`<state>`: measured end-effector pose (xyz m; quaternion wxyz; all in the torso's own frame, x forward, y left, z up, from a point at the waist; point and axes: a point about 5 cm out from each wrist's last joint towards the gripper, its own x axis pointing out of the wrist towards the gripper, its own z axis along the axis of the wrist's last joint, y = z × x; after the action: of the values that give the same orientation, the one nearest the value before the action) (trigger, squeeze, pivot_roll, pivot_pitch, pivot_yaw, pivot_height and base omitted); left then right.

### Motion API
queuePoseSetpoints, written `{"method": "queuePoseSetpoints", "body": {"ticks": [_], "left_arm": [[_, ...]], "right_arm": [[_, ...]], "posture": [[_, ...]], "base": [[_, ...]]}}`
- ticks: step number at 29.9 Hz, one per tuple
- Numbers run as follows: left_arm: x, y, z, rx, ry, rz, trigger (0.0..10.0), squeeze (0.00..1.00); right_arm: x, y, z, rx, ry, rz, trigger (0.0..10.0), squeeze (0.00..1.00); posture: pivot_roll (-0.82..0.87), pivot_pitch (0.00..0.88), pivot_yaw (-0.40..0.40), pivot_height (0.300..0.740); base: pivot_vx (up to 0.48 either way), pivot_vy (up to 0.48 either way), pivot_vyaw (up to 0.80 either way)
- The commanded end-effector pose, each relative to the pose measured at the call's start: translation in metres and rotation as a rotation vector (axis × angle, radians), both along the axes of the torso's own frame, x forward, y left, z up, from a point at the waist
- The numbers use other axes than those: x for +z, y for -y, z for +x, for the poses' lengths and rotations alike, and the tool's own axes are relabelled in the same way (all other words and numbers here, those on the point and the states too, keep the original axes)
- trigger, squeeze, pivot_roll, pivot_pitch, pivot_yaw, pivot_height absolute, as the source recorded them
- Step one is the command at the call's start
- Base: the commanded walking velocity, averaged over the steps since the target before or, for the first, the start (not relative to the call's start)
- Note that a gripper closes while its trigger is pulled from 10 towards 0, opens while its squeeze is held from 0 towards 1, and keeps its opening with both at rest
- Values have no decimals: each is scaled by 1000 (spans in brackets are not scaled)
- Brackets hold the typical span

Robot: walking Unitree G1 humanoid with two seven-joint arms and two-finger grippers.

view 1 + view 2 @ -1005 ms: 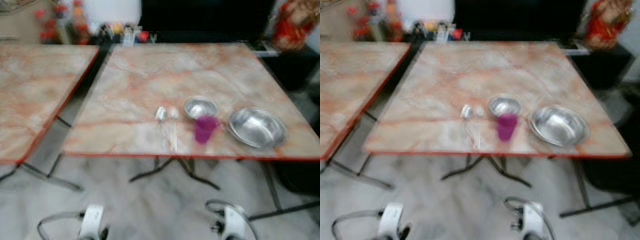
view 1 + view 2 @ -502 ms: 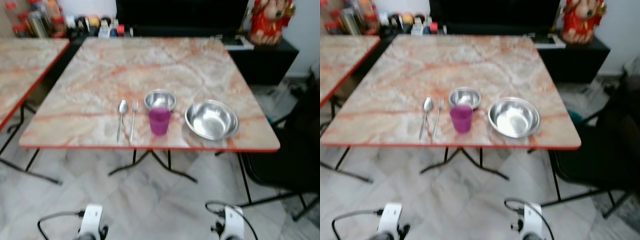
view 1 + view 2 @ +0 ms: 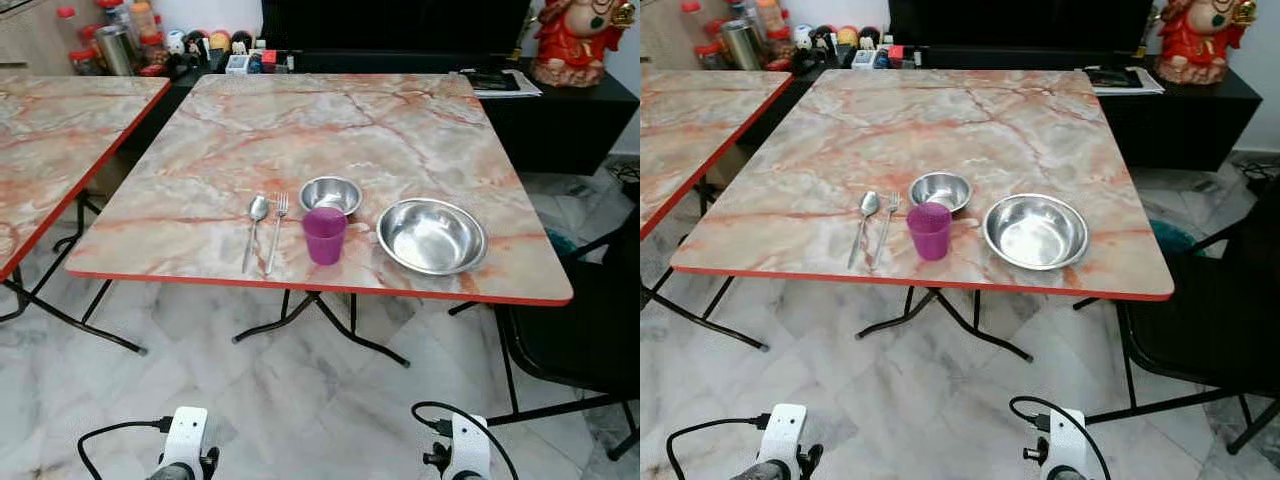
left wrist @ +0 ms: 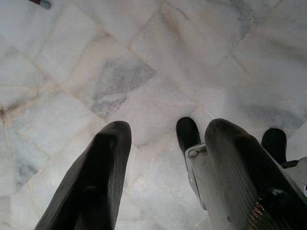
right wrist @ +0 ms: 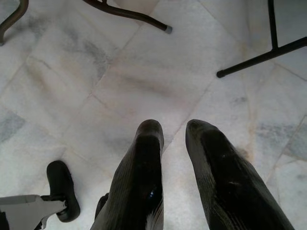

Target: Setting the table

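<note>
Tabletop [image 3: 300, 130] near edge: one spoon [image 3: 256, 222], one fork [image 3: 277, 225], one cup [image 3: 324, 235], two bowls [image 3: 331, 193] [image 3: 431, 236]. Left gripper [image 4: 163, 143], right gripper [image 5: 173, 134] low over floor [image 5: 120, 81], fingers apart, empty.

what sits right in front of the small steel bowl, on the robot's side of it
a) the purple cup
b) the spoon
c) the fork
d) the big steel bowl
a: the purple cup stands just nearer the table's edge than the small steel bowl; the spoon and fork lie to its left, the big steel bowl to its right.
</note>
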<state>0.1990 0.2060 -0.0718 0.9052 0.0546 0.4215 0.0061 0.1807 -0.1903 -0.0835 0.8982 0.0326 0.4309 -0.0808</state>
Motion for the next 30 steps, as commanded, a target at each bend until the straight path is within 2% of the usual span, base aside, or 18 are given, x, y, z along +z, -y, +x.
{"method": "queuePoseSetpoints", "body": {"ticks": [1, 2, 3, 4, 5, 14, 19, 21, 23, 26, 30], "left_arm": [[-2, -4, -4, 0, -21, 9, 10000, 0], [-1, -4, -4, 0, -20, 9, 10000, 0], [-1, -4, -3, -1, -19, 8, 10000, 0], [-1, -4, -3, -1, -18, 8, 10000, 0], [-1, -4, -3, -2, -18, 8, 10000, 0], [0, -4, -1, -9, -15, 6, 10000, 0], [0, -3, 0, -12, -15, 4, 10000, 0], [0, -3, 0, -12, -15, 4, 10000, 0], [0, -3, 0, -15, -15, 3, 10000, 0], [1, -3, 1, -18, -14, 2, 10000, 0], [1, -2, 1, -21, -14, -1, 10000, 0]], "right_arm": [[1, 5, 1, -22, 6, -15, 10000, 0], [2, 7, 2, -28, 7, -25, 10000, 0], [2, 8, 2, -33, 7, -33, 10000, 529], [2, 9, 2, -37, 7, -39, 10000, 529], [2, 10, 2, -45, 3, -50, 10000, 1000], [4, 24, 1, -98, -24, -116, 10000, 1000], [7, 40, -1, -199, -27, -166, 10000, 1000], [7, 40, -1, -200, -28, -169, 10000, 1000], [9, 49, -2, -230, -34, -219, 10000, 1000], [15, 60, 2, -285, -21, -273, 10000, 1000], [27, 71, 15, -391, 59, -276, 10000, 1000]], "posture": [[-69, 78, 19, 740], [-70, 78, 20, 740], [-71, 78, 20, 740], [-71, 79, 21, 740], [-70, 79, 22, 740], [-72, 75, 26, 740], [-75, 73, 28, 740], [-75, 73, 28, 740], [-81, 69, 31, 740], [-82, 68, 31, 740], [-86, 66, 34, 740]], "base": [[0, 0, 0], [0, 0, 0], [0, 0, 0], [0, 0, 0], [0, 0, 0], [0, 0, 0], [0, 0, 0], [0, 0, 0], [0, 0, 0], [0, 0, 0], [0, 0, 0]]}}
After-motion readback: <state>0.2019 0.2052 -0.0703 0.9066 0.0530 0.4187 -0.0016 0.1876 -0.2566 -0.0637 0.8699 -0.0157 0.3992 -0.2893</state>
